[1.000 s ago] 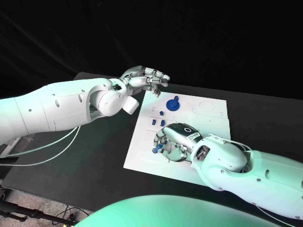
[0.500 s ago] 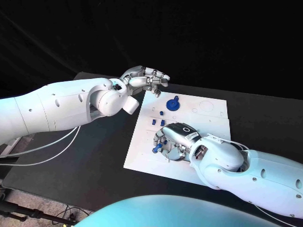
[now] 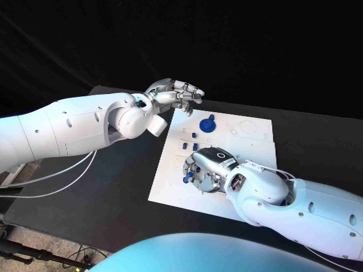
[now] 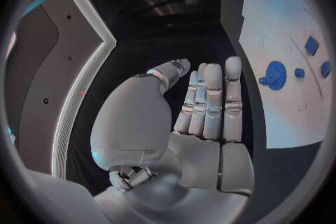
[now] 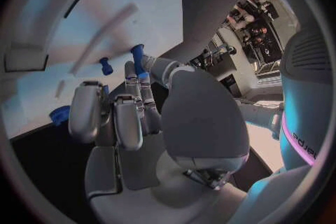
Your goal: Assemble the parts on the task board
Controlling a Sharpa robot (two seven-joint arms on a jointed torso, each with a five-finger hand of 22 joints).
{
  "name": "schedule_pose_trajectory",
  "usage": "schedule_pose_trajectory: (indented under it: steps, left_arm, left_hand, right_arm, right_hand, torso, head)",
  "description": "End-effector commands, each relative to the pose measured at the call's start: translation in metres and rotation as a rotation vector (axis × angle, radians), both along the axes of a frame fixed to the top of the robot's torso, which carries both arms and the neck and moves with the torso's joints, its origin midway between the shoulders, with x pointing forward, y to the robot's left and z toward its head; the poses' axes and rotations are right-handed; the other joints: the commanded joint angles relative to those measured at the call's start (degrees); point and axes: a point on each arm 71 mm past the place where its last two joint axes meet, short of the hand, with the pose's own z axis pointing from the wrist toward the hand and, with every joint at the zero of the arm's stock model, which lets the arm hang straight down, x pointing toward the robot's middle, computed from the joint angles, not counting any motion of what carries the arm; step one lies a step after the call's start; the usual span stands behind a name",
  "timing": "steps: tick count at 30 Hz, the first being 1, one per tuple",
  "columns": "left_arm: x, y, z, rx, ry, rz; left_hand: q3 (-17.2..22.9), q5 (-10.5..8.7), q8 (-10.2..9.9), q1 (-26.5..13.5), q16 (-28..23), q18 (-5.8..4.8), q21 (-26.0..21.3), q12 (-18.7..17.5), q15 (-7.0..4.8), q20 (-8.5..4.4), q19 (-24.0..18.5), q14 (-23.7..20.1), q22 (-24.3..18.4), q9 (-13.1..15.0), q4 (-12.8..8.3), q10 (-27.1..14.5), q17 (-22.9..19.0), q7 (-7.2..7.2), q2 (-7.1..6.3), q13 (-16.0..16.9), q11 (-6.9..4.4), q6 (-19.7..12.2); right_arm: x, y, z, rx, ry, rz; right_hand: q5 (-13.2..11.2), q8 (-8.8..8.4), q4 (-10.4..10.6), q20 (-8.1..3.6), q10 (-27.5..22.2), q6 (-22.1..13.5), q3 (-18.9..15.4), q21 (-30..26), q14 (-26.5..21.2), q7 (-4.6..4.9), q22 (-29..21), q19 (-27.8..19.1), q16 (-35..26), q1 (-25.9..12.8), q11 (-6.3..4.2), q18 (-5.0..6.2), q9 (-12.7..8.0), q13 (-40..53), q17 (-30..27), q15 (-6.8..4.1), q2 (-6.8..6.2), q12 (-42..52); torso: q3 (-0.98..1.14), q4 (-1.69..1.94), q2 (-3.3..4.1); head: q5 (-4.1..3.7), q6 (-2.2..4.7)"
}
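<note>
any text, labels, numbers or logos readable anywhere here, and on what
None can be read.
The task board carries only faint printed outlines, with no legible lettering.
The right hand has a dark ring mark on its back, a sign rather than letters.
The left hand shows no marking.

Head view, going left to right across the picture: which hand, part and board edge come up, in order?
Left hand → round blue part on the board's far end → task board's right edge.
</note>
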Motion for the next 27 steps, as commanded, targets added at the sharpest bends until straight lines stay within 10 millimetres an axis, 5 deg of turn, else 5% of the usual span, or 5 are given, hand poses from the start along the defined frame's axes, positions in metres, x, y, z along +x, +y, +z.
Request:
schedule_pose_trajectory:
  steps: [1, 9, 20, 27]
  left_arm:
    - [-0.001, -0.003, 0.001, -0.008, -0.001, -0.018]
    - [-0.001, -0.003, 0.001, -0.007, 0.0, -0.018]
    - [0.0, -0.003, 0.001, -0.007, 0.001, -0.019]
    - [0.0, -0.002, 0.0, -0.006, 0.002, -0.02]
  left_hand:
    - [-0.32, 0.11, 0.27, -0.21, -0.14, 0.62, -0.2, 0.37, -0.01, 0.02, 0.19, -0.35, -0.07, 0.08, -0.11, -0.29, -0.05, -0.08, 0.51, -0.06, -0.05, -0.41]
    - [-0.32, 0.11, 0.27, -0.21, -0.14, 0.62, -0.2, 0.37, -0.01, 0.02, 0.19, -0.35, -0.07, 0.08, -0.11, -0.29, -0.05, -0.08, 0.51, -0.06, -0.05, -0.41]
    - [-0.35, 0.13, 0.35, -0.23, -0.12, 0.62, -0.29, 0.44, -0.01, 0.02, 0.22, -0.37, -0.1, 0.09, -0.1, -0.33, -0.11, -0.1, 0.54, -0.09, -0.06, -0.43]
    - [-0.35, 0.13, 0.35, -0.23, -0.12, 0.62, -0.29, 0.44, -0.01, 0.02, 0.22, -0.37, -0.1, 0.09, -0.1, -0.33, -0.11, -0.1, 0.54, -0.09, -0.06, -0.43]
  right_arm:
    - [-0.002, 0.001, -0.004, -0.054, 0.005, 0.023]
    - [-0.004, 0.002, -0.003, -0.039, 0.003, 0.041]
    - [-0.005, -0.002, 0.005, 0.049, -0.039, 0.011]
    - [-0.006, -0.02, 0.02, 0.176, -0.097, -0.038]
  right_hand:
    - [0.21, -0.28, -0.69, -0.13, 1.17, -0.81, -0.11, -0.24, 1.87, 0.5, 8.57, -0.05, -0.19, -1.69, -1.27, -1.09, 0.12, 0.18, -0.25, 0.11, -0.13, -0.34]
    - [2.63, -3.78, -0.56, 1.03, -3.59, -5.49, -2.92, -1.51, 1.69, 1.81, 8.37, -0.58, -0.28, -6.97, 0.27, -0.9, -1.36, 0.02, -0.65, 1.41, -4.04, -0.89]
    - [2.88, -4.98, -1.2, 1.32, -5.97, -7.12, -5.64, -2.06, 1.63, 2.02, 8.27, -0.74, -0.21, -7.47, 0.45, -0.77, -2.17, 0.02, -0.61, 1.59, -4.27, -0.6]
    - [5.63, -5.21, -1.7, 1.57, -7.66, -6.89, -7.36, -3.41, 1.3, 2.32, 7.92, -1.19, -0.67, -6.97, 0.82, -0.53, -2.67, 0.1, -1.79, 1.89, -3.78, -0.23]
  torso:
    - [0.0, -0.01, 0.01]
    - [0.01, -0.03, -0.02]
    - [0.06, -0.07, -0.02]
    - [0.08, -0.15, -0.09]
  head:
    - [0.03, -0.11]
    - [0.05, -0.08]
    - [-0.11, 0.1]
    - [-0.61, 0.51]
